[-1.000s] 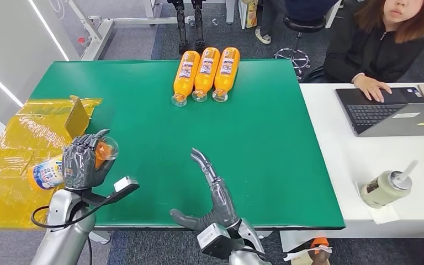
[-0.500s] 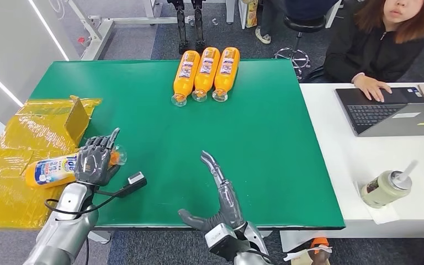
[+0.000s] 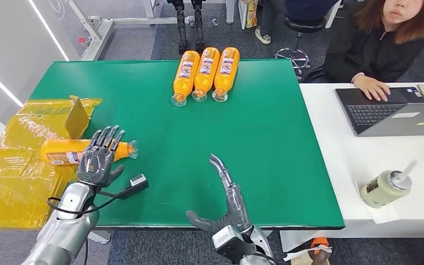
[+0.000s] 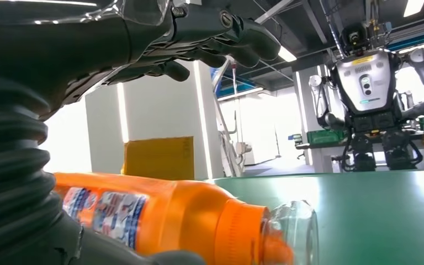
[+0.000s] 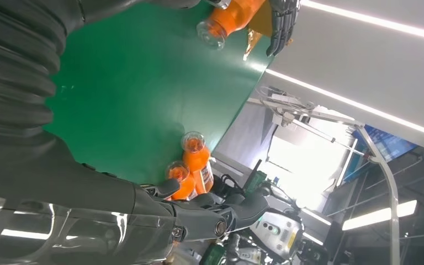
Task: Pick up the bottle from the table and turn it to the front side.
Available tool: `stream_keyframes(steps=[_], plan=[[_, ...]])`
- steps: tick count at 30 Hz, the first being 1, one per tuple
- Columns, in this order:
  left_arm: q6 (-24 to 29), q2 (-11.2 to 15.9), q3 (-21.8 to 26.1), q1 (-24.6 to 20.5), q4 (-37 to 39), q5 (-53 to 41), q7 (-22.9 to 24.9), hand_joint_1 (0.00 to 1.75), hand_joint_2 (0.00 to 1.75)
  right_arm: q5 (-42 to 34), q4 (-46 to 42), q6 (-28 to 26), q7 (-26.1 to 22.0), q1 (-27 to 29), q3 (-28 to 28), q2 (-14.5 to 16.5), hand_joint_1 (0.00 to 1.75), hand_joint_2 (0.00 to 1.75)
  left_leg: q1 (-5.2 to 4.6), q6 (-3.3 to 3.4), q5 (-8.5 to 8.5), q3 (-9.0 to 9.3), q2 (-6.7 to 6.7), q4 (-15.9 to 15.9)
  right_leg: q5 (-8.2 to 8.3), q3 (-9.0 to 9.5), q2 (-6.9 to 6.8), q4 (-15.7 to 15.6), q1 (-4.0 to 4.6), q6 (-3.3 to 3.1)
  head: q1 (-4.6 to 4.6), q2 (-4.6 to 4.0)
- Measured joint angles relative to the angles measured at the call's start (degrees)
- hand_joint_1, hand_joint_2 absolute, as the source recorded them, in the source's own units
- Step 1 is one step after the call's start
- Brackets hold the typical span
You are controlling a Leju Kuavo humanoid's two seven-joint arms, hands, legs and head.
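- Since the earlier frames, the bottle [image 3: 72, 152] has gone from the left hand's [image 3: 100, 158] grip to lying on its side on the left part of the table, and that hand's fingers have spread wide; the right hand [image 3: 227, 205] has shifted slightly toward the right along the near edge.
- At the far left, yellow plastic [image 3: 11, 182] lies on the table's left part, and the bottle's base end rests over it.
- Next comes the bottle itself: it lies partly on the yellow plastic, partly on the green table top, neck and clear cap [image 4: 292, 232] pointing toward the table's middle.
- Over the bottle's neck end the left hand hovers with fingers apart, holding nothing; the left wrist view shows the fingers [image 4: 221, 38] arched above the bottle with a gap between.
- Further right, at the near edge, the right hand is flat and wide, fingers extended, empty.
- At the far edge, three bottles [image 3: 205, 73] lie side by side, caps toward the robot.
- Progress, as a judgement: the pick-up and turn look done and the bottle set down; only withdrawing the left hand seems left. Whether the label's front faces up cannot be confirmed.
- Bottle's look: orange body, orange collar, clear domed cap, and a label [image 4: 107, 212] with blue and white print showing on the side in the left wrist view.
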Motion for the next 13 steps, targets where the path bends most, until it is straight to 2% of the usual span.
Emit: stream_keyframes(steps=[4, 7, 10, 12, 13], plan=[[0.05, -0.11, -0.01, 1.34, -2.52, 3.40, -4.01, 0.00, 1.75, 0.00, -0.53, -1.66, 0.21, 0.53, 0.00, -0.59, 0.00, 1.75, 0.00, 0.00, -0.01, 0.00, 0.00, 0.00, 0.00, 0.00, 0.01, 0.00, 0.00, 0.00, 0.00, 0.00], [0.09, -1.27, 0.53, 3.59, -6.56, 10.27, -11.32, 0.00, 1.75, 0.42, -1.09, -2.96, 1.00, 1.09, -0.01, -0.94, 0.00, 1.75, -0.02, -0.01, -0.02, -0.01, 0.00, 0.00, -0.01, 0.00, 0.01, -0.02, -0.01, 0.02, -0.01, 0.00], [-1.26, -3.71, 0.76, 6.18, -10.04, 28.34, -20.62, 0.00, 1.75, 1.95, -1.97, -4.17, 2.01, 1.65, -0.39, -1.09, 0.00, 1.75, -0.03, 0.00, -0.03, -0.02, -0.03, 0.00, -0.03, 0.01, -0.01, -0.05, -0.02, 0.04, -0.01, 0.00], [-3.30, -5.18, -1.98, 8.62, -13.94, 43.96, -22.51, 0.00, 1.75, 3.00, -2.56, -4.70, 2.20, 2.02, -1.11, -1.11, 0.00, 1.75, -0.03, 0.01, -0.05, -0.02, -0.02, 0.01, -0.02, 0.01, -0.01, -0.07, -0.02, 0.04, -0.01, 0.00], [-3.81, -5.52, -2.92, 9.28, -15.07, 47.88, -22.68, 0.00, 1.75, 3.24, -2.72, -4.81, 2.22, 2.12, -1.32, -1.11, 0.00, 1.75, -0.04, 0.01, -0.05, -0.02, -0.02, 0.01, -0.02, 0.01, 0.00, -0.08, -0.03, 0.04, -0.01, 0.00]])
